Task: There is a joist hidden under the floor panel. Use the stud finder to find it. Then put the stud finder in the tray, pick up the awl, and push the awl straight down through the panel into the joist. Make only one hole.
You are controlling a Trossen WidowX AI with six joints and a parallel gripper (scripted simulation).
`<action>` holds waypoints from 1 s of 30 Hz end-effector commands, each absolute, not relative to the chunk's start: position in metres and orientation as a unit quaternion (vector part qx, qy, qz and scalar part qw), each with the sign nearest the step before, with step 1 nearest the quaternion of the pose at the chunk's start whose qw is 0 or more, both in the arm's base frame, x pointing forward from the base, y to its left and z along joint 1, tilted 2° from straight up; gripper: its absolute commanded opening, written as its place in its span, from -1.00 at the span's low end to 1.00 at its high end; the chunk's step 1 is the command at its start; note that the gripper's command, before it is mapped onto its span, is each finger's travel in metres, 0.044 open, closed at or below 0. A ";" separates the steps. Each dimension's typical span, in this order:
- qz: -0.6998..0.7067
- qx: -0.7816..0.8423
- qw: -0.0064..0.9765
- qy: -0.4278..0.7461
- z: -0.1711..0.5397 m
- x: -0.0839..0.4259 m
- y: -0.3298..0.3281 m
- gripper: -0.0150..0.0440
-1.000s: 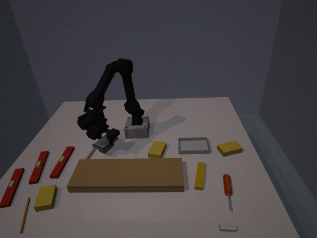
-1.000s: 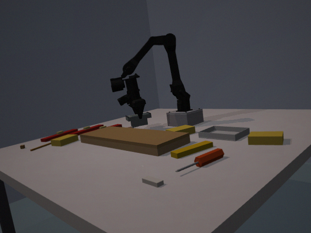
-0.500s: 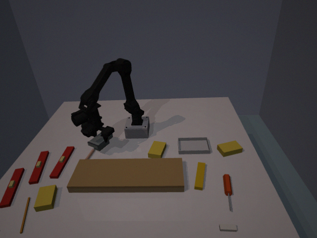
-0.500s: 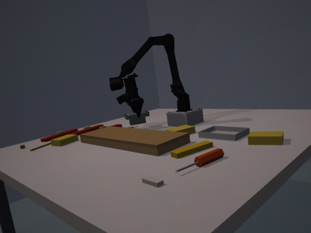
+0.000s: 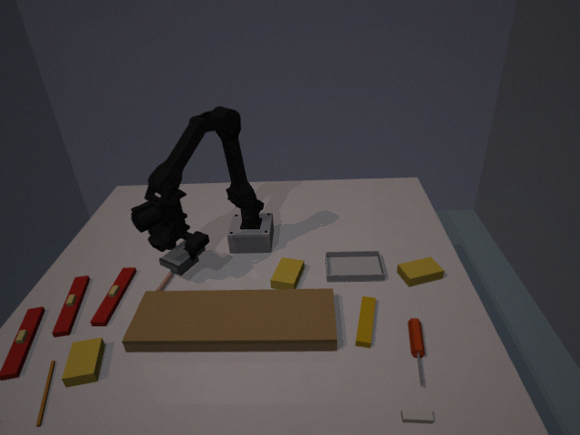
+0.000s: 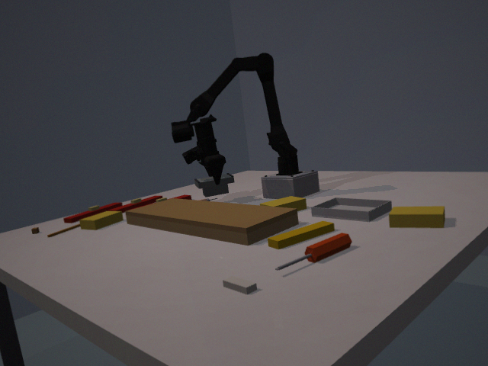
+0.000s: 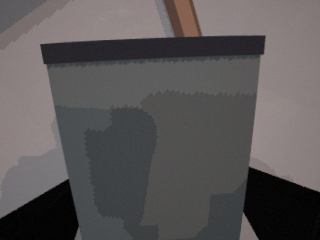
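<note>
My gripper (image 5: 181, 253) (image 6: 216, 179) (image 7: 159, 179) is shut on the grey stud finder (image 5: 176, 265) (image 6: 214, 189) (image 7: 200, 145) and holds it above the table, behind the panel's left end. The tan floor panel (image 5: 234, 314) (image 6: 208, 214) lies flat. No joist shows. The awl (image 5: 164, 282) (image 7: 185, 19) has a pale orange-brown handle and lies on the table behind the panel's left end. Its spike is hidden in the wrist view by the stud finder. The grey tray (image 5: 355, 277) (image 6: 339, 213) stands empty behind and right of the panel.
Yellow blocks (image 5: 287, 272) (image 5: 420, 270) (image 5: 84, 360) lie around the panel. A yellow bar (image 5: 366, 321) and a red-orange screwdriver (image 5: 416, 337) (image 6: 329, 247) lie right of it. Several red bars (image 5: 114, 294) lie left, with a thin orange stick (image 5: 45, 393). A small white block (image 5: 417, 416) lies at the front right.
</note>
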State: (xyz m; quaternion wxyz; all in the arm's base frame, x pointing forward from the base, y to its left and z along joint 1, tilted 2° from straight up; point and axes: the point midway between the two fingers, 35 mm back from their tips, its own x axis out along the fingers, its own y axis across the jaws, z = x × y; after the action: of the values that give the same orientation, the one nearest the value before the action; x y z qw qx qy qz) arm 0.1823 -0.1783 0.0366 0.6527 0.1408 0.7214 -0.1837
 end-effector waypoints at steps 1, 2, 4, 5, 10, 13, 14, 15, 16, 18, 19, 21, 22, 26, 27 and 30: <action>-0.195 0.131 0.649 0.724 0.036 0.183 -0.177 -0.49; -0.198 0.129 0.648 0.724 0.036 0.183 -0.177 -0.49; -0.202 0.124 0.646 0.725 0.036 0.183 -0.176 -0.49; -0.205 0.122 0.645 0.726 0.036 0.183 -0.176 -0.49; -0.217 0.111 0.641 0.728 0.035 0.184 -0.175 -0.49; -0.225 0.104 0.638 0.729 0.035 0.184 -0.174 -0.49; -0.227 0.102 0.638 0.729 0.035 0.184 -0.174 -0.49; -0.230 0.099 0.637 0.729 0.035 0.184 -0.173 -0.49; -0.232 0.097 0.636 0.729 0.035 0.184 -0.173 -0.49; -0.237 0.092 0.635 0.729 0.035 0.185 -0.173 -0.49; -0.240 0.090 0.634 0.730 0.035 0.185 -0.172 -0.49; -0.245 0.085 0.633 0.730 0.035 0.185 -0.172 -0.49; -0.247 0.083 0.632 0.730 0.035 0.185 -0.171 -0.49; -0.257 0.073 0.630 0.729 0.035 0.186 -0.170 -0.49; -0.258 0.073 0.630 0.729 0.035 0.186 -0.170 -0.49; -0.261 0.070 0.627 0.730 0.034 0.186 -0.170 -0.49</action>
State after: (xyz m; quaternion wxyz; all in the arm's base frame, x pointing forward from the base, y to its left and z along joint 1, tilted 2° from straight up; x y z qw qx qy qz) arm 0.1855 -0.1699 0.0343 0.6298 0.0758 0.7304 -0.2535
